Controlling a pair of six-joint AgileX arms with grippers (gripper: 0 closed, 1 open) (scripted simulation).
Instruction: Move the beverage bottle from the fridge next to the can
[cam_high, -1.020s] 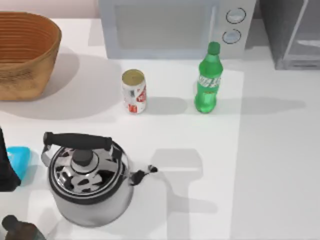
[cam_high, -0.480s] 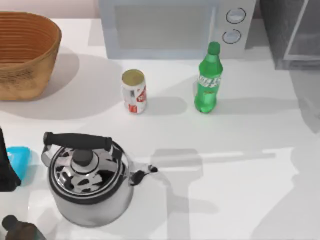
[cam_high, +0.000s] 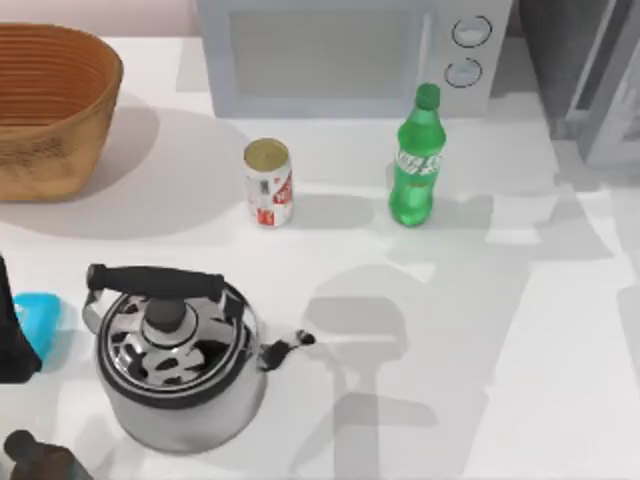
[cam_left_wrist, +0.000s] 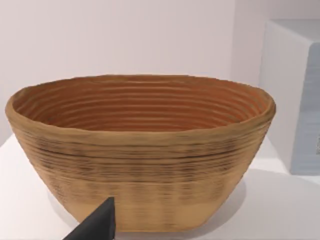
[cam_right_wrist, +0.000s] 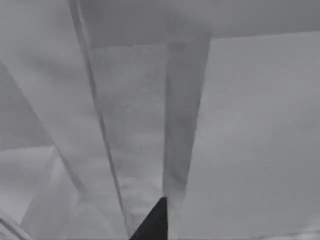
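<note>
A: Where is the beverage bottle (cam_high: 415, 160)?

B: Upright on the white surface (cam_high: 520, 340), out of the fridge (cam_high: 585, 60). In the top view it sits around one o'clock from the middle, just in front of the microwave (cam_high: 350, 55) below its two knobs.

A: And the can (cam_high: 268, 182)?

B: Upright too, near the bottle at its nine o'clock, with a bare strip of surface between them. They do not touch.

A: The fridge itself?

B: At the far corner, about two o'clock. Its glass-panelled door (cam_high: 615, 90) stands swung out from the cabinet at an angle.

A: What of the arms' fingers?

B: For the left arm, one dark fingertip (cam_left_wrist: 97, 226) shows in the left wrist view, in front of the wicker basket (cam_left_wrist: 140, 150); how far open the pair stands, I cannot tell. For the right arm, one dark tip (cam_right_wrist: 152, 222) shows in the right wrist view against grey fridge panels; same answer, cannot tell.

A: Anything else?

B: A steel kettle (cam_high: 175, 360) with a black handle at seven o'clock, and the basket at ten o'clock.
</note>
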